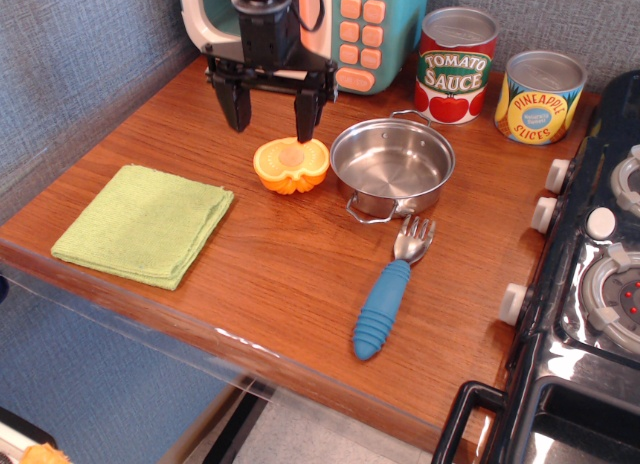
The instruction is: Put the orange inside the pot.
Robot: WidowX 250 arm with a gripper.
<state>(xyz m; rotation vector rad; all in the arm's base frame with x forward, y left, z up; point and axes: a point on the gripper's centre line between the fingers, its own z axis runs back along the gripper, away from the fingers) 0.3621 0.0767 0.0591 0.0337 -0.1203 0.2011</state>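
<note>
The orange (291, 165), a small toy half with ribbed rind and its pale cut face up, sits on the wooden counter just left of the pot (392, 165). The pot is a shallow shiny steel one with two wire loop handles and nothing inside. My black gripper (271, 117) hangs open above and slightly behind the orange, nothing between its fingers. Its right fingertip (304, 127) is close over the orange's back edge; whether they touch I cannot tell.
A folded green cloth (144, 223) lies at the front left. A blue-handled fork (388, 293) lies in front of the pot. The tomato sauce can (456, 65) and pineapple can (540, 96) stand behind it. A toy microwave (345, 29) is at the back, a stove (600, 264) on the right.
</note>
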